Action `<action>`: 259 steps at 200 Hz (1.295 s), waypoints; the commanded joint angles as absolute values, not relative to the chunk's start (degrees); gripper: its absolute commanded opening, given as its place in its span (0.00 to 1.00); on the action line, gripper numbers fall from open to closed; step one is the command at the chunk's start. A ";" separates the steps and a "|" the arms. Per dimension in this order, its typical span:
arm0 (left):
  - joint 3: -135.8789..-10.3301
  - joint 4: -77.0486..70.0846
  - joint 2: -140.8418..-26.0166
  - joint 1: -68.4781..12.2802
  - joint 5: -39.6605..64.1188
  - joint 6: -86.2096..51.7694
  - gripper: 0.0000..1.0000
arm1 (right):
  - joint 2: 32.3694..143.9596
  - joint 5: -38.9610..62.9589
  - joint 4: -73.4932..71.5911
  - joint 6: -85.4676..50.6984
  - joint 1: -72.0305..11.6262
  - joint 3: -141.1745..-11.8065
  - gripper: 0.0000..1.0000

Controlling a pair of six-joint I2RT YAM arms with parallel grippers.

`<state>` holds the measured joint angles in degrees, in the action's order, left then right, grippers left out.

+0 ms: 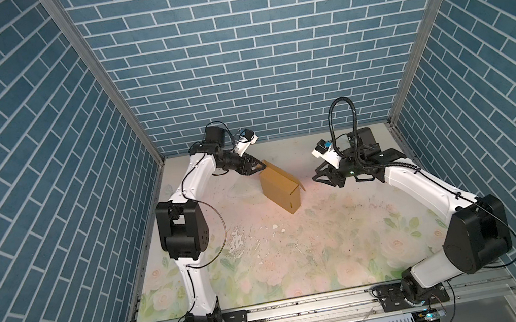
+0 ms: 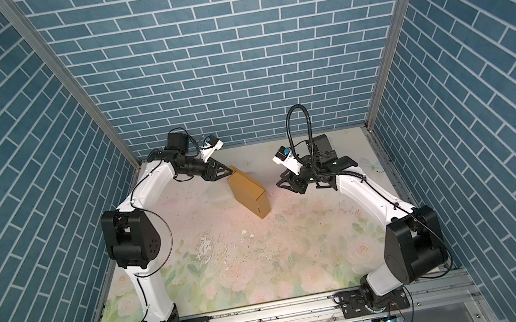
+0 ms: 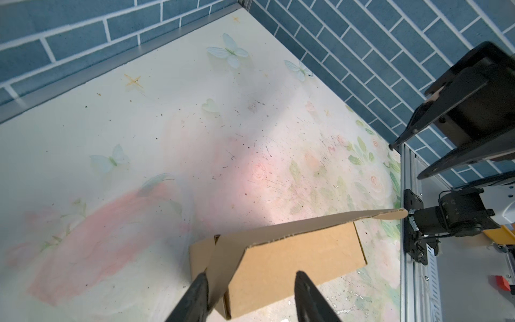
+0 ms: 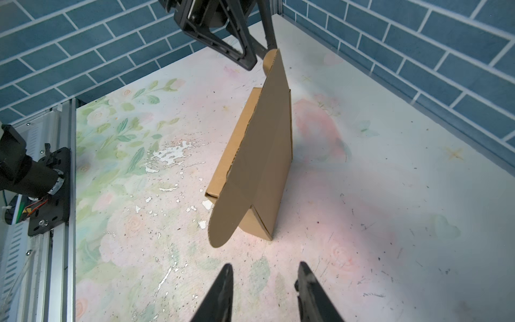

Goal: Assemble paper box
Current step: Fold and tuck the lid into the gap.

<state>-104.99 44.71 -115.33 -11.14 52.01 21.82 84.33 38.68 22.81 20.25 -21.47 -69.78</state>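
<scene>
The paper box (image 1: 280,186) stood on one narrow side on the table (image 1: 265,256), just below the centre of the frame in both top views, long and thin, running diagonally from upper left to lower right. Its lid panel (image 4: 259,156), with a rounded tab at each end, leaned a little away from the body and was not tucked in.

The left gripper (image 1: 263,167) sat at the box's upper-left end. In the left wrist view its jaws were spread, with the lid's edge running between them close against one finger (image 3: 195,295), and nothing was pinched. The right gripper (image 1: 317,175) hung apart from the box to the right of its lower end, its jaws also spread and empty.

We judged the step to be closing the lid. To do it well, we would steady the far end with the left gripper, push the panel flat with the right, and guide both tabs into their slots without tipping the box.

The lid hid the interior, so we could not tell whether the box held anything.
</scene>
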 commanded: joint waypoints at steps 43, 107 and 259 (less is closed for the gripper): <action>-95.12 37.62 -106.17 -12.79 52.90 13.25 0.49 | 83.41 30.78 14.89 5.41 -23.12 -72.08 0.41; -90.59 36.68 -102.78 -13.12 52.82 13.36 0.49 | 106.31 37.37 23.65 9.76 -20.83 -87.87 0.40; -81.47 33.86 -94.34 -12.48 45.97 17.87 0.59 | 137.81 61.87 28.13 11.08 -25.40 -112.34 0.38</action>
